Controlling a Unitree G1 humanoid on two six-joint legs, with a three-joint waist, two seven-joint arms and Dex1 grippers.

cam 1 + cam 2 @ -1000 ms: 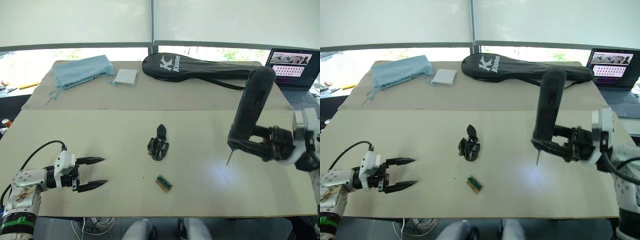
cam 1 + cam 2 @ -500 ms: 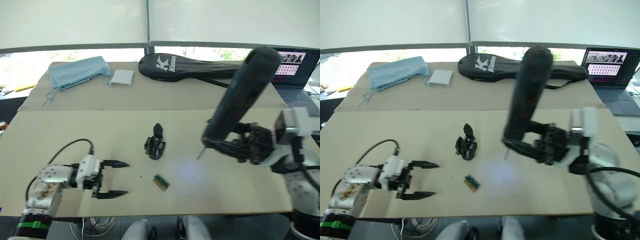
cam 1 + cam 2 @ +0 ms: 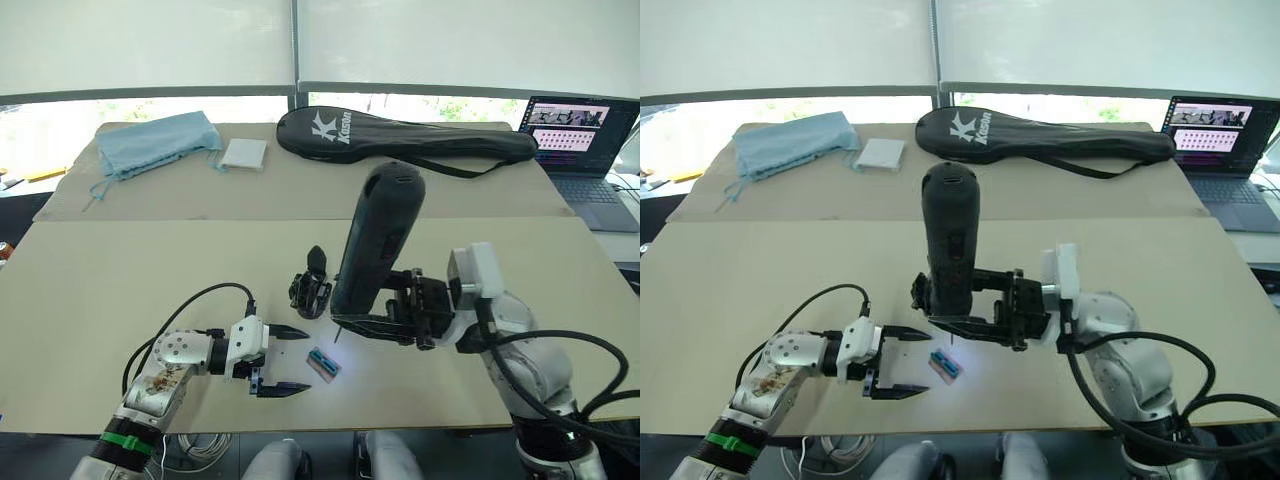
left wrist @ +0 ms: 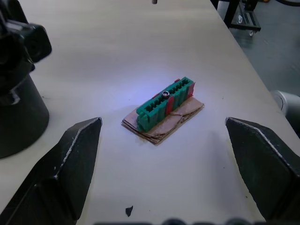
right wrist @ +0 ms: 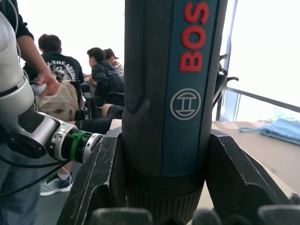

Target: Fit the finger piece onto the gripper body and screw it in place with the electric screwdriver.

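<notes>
Near the table's (image 3: 120, 270) front edge, the right gripper (image 3: 385, 312) clamps the screwdriver (image 3: 375, 240); the left gripper (image 3: 285, 361) gapes beside a green block (image 4: 165, 103).

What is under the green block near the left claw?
The green block rests on a folded scrap of brown cardboard, which lies flat on the table. What lies between block and cardboard is covered.

On the table (image 3: 120, 290) stand one gripper body (image 3: 311, 290) and one green screw holder (image 3: 323, 363) just in front of the gripper body. Beyond the gripper body lie one black racket bag (image 3: 400, 135), one blue cloth (image 3: 160, 140) and one white pad (image 3: 245, 153). One laptop (image 3: 580, 135) sits right of the bag, and two robot grippers work near the body, the left gripper (image 3: 290, 362) and the right gripper (image 3: 385, 315), which holds one electric screwdriver.
</notes>
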